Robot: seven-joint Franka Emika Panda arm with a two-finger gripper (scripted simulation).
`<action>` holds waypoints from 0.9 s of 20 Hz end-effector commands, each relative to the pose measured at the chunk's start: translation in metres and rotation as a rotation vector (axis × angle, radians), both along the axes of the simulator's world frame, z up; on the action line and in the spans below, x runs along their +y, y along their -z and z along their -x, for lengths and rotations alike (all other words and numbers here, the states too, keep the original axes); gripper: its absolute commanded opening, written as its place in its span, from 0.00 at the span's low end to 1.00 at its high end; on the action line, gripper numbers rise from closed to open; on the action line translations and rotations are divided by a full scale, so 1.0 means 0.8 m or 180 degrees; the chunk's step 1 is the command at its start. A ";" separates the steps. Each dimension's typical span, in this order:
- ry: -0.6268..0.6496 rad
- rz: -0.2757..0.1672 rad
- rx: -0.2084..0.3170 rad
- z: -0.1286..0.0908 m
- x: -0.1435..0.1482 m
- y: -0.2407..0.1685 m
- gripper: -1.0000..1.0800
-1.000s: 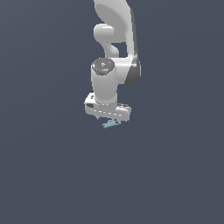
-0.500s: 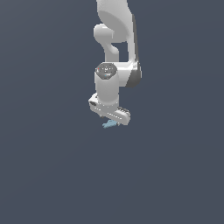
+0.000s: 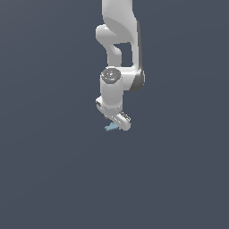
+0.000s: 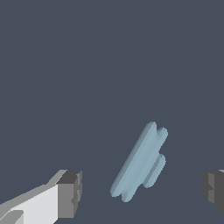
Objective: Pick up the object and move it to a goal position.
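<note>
Now the gripper [image 4: 140, 190] stands wide open, holding nothing. Between its fingers [image 4: 68, 192] lies the object [image 4: 141, 162], touching neither, its long axis slanted across the gap.

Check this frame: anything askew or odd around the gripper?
Nothing damaged. The light blue object lies slanted in the gap between the open gripper's fingers, touching neither pad in the wrist view, so it sits at an angle to the closing line rather than square to it.
</note>
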State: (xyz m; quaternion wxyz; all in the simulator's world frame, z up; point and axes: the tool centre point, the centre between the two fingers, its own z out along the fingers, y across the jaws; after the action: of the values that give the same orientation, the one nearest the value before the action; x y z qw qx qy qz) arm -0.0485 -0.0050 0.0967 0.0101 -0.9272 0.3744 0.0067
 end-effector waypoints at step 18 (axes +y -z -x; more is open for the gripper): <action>0.1440 0.0067 0.0007 0.039 0.004 0.042 0.96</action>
State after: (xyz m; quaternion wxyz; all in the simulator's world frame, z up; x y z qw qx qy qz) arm -0.0783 -0.0014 0.0644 0.0017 -0.8265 0.5629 0.0020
